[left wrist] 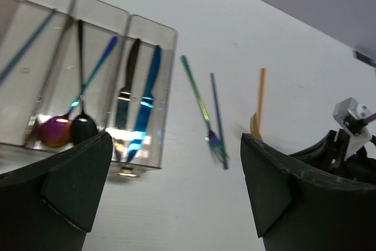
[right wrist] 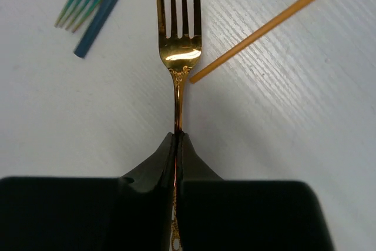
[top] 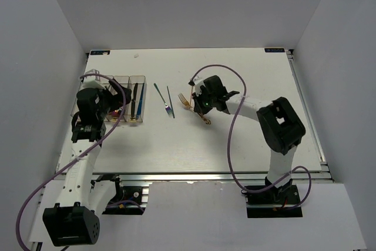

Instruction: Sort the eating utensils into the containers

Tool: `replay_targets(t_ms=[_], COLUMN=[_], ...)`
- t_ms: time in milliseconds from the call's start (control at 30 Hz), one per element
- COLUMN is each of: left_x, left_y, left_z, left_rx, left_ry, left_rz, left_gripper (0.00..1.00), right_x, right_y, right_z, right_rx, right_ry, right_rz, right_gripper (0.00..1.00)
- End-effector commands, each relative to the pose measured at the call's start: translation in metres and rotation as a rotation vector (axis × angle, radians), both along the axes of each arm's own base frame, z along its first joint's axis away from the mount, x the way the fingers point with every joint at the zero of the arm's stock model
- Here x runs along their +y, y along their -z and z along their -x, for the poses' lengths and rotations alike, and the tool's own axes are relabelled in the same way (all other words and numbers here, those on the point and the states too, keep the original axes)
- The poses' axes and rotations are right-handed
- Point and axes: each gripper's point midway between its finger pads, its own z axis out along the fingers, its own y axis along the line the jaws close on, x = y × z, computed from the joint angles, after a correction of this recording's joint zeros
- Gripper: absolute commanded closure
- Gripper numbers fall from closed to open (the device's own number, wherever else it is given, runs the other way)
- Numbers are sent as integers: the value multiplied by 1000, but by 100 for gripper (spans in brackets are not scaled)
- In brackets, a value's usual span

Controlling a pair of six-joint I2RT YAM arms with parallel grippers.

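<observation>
One gold fork (right wrist: 178, 48) is gripped by its handle in the right claw (right wrist: 177, 140), beside an orange stick (right wrist: 276, 19) on the worktop (right wrist: 305, 145). The left claw (left wrist: 176, 171) is held wide apart, empty, near the clear bins (left wrist: 147, 27)

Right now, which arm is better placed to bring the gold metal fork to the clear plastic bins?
Right. The right pincer grips the gold metal fork by its handle; the left pincer hangs open and empty near the clear plastic bins.

glossy gold metal fork (right wrist: 178, 33), clear plastic bins (left wrist: 88, 80)
</observation>
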Motion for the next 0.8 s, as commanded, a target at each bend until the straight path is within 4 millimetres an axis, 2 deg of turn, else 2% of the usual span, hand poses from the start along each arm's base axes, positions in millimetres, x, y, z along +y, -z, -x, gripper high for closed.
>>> replay_targets(t_ms=[0, 33, 67, 100, 167, 200, 233, 267, 300, 333, 367, 433, 467, 533, 667, 767], left_x=[-39, -46, -52, -58, -67, -80, -96, -105, -114, -128, -135, -147, -155, -162, -157, -154], left_y=[-15, -6, -10, -17, -19, -29, -26, -28, -34, -32, -30, -21, -16, -7, 12, 11], left_z=[4, 7, 9, 10, 12, 14, 18, 20, 20, 22, 22, 17, 19, 15, 10, 10], left_rx=[-77, -64, -90, -127, -145, -178, -160, -165, -186, -173, -168, -139, -123, -101, -44, -46], left_ry=[166, 173, 192, 220, 233, 288, 324, 350, 374, 394, 400, 409, 429, 430, 374, 361], left_rz=[154, 228, 263, 290, 365, 389, 445, 470, 485, 502, 503, 507, 514, 518, 488, 482], left_gripper=[2, 2, 2, 2, 2, 2, 2, 2, 2, 2, 2, 2, 3, 8, 12, 14], right_x=[15, 15, 14, 17, 25, 29, 33, 44, 48, 54, 65, 73, 81, 84, 92, 96], right_y=[-76, -82, -85, -98, -106, -114, -118, -124, -130, -135, -140, -154, -158, -167, -187, -193], right_z=[-14, -12, -9, -6, 5, 8, 13, 26, 30, 37, 50, 59, 71, 76, 91, 96], right_rx=[-97, -99, -102, -108, -103, -108, -105, -101, -106, -84, -76, -58, -45, -53, -70, -84], right_ry=[154, 168, 183, 203, 199, 212, 211, 190, 202, 215, 200, 226, 207, 232, 214, 213], right_rz=[-226, -246, -265, -296, -313, -322, -326, -330, -338, -360, -378, -412, -419, -432, -472, -475], right_gripper=[100, 100, 100, 100, 100, 100, 100, 100, 100, 100, 100, 100, 100, 100, 100, 100])
